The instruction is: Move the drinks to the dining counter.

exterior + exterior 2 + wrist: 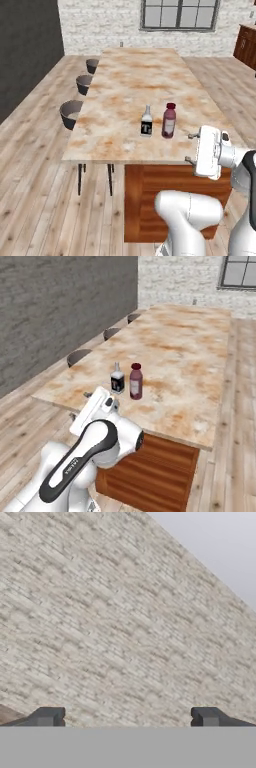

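The gripper [128, 718] is wide apart and holds nothing, pointing at the brick wall [100, 612]. The maroon bottle [169, 120] and the black bottle [146, 121] stand upright, just beside each other, on the dining counter [140, 75]. I judge the arm should pull back gently without touching them, then fetch the remaining drinks.

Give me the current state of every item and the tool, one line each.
Maroon bottle: upright on the dining counter, capped, not held.
Black bottle marked T: upright beside the maroon one, apart from it, not held.
Tool: open, holding nothing, facing a brick wall.
Stools: three tucked along the counter's left side, unoccupied.
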